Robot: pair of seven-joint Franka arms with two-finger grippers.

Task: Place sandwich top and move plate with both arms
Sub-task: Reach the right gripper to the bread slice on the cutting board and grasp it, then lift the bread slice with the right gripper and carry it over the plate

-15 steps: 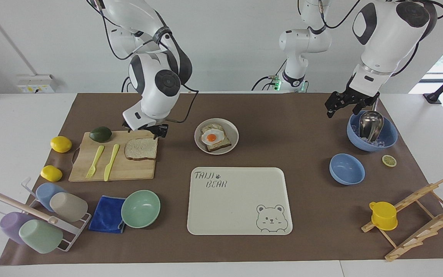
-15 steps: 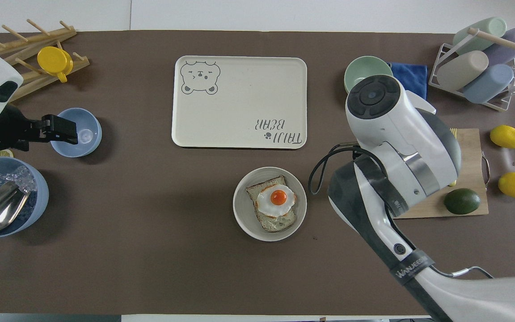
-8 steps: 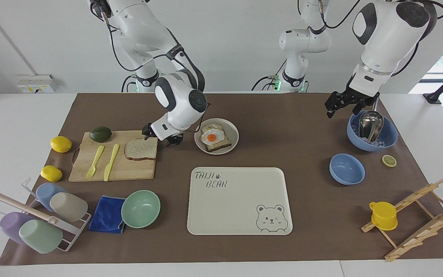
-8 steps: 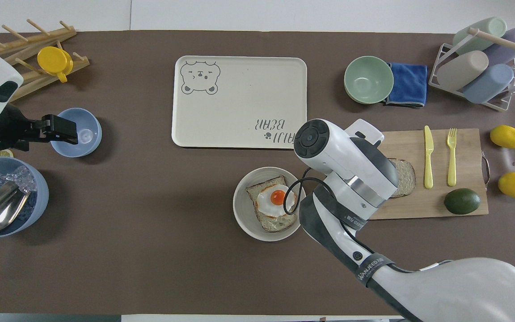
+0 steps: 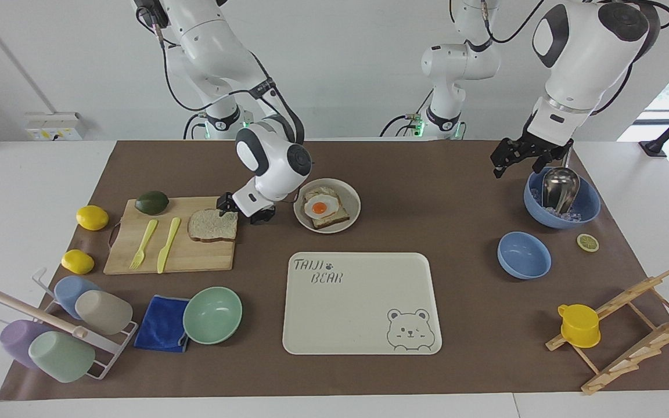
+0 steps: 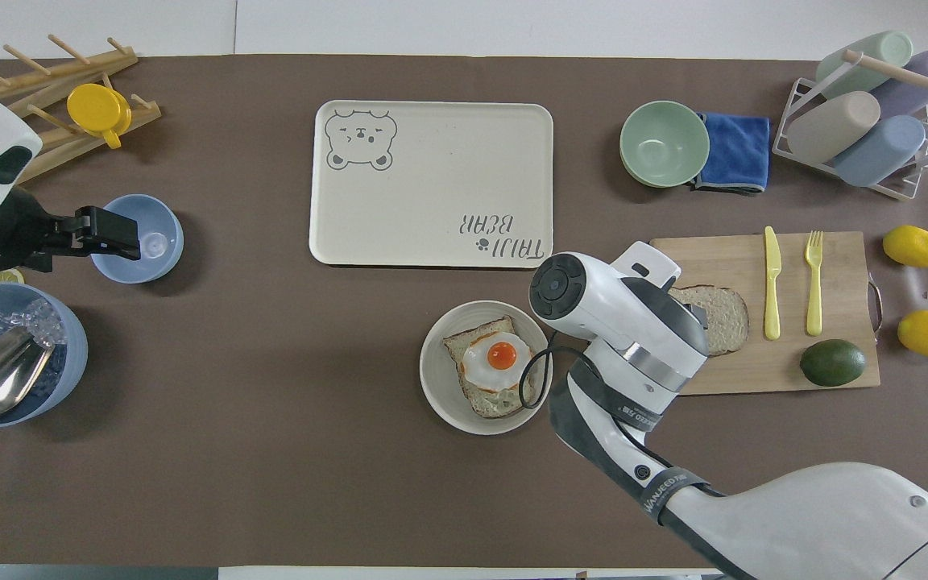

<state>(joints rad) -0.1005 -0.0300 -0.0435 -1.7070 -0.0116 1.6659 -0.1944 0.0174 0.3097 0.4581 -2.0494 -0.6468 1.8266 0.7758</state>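
The sandwich top [image 5: 211, 226] [image 6: 726, 316], a pale bread slice, lies flat on the wooden cutting board [image 5: 195, 258]. My right gripper [image 5: 245, 210] hangs low and open at the slice's end toward the plate, holding nothing; whether a finger touches the bread I cannot tell. From overhead its wrist covers that end of the slice. The plate [image 5: 355, 200] [image 6: 437, 399] sits beside the board and holds a toasted slice with a fried egg [image 5: 319, 207] [image 6: 501, 355] on it. My left gripper [image 5: 515, 165] [image 6: 113, 234] waits open, up over the small blue bowl.
A cream bear tray [image 5: 334, 313] lies farther from the robots than the plate. On the board are an avocado [image 5: 151, 202], a yellow fork and a knife. A mint-green bowl [image 5: 212, 315], blue cloth, cup rack, lemons, small blue bowl [image 5: 524, 255] and wooden rack with yellow cup stand around.
My right arm swung from over the board's near edge toward the plate and lowered its gripper to the bread's plate-side end. The left arm has not moved.
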